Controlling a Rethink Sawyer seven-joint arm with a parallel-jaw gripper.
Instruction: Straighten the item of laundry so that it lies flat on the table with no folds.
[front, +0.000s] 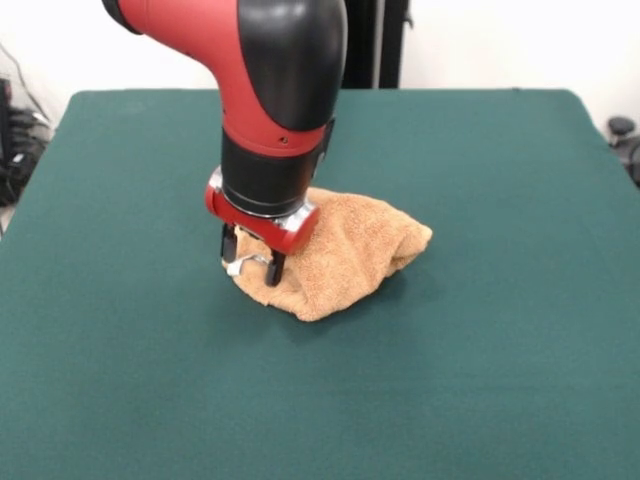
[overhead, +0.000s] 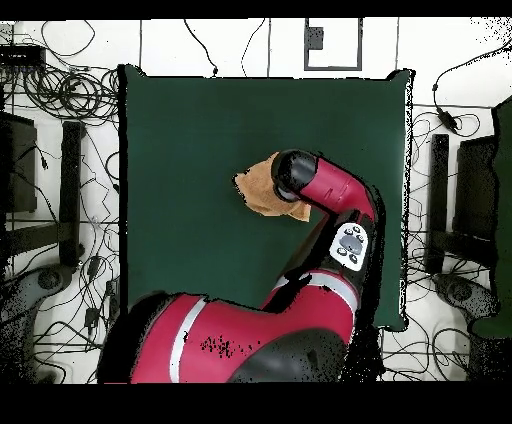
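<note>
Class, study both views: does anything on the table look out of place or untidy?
Yes. The orange-tan terry-cloth towel is bunched in a folded heap near the middle of the dark green felt table rather than flat. The red and black arm's gripper is down at its edge beside a white tag.

Towel bunched near the middle of the tabletop, arm over its left end

In the front view the towel (front: 345, 255) lies crumpled on the tabletop (front: 500, 380), slightly left of centre — the gripper (front: 250, 262) stands on its left end, fingers (front: 272, 270) down at the cloth. Overhead, the arm covers the towel's (overhead: 258, 186) right part — bare tabletop (overhead: 180, 130) all round.
</note>
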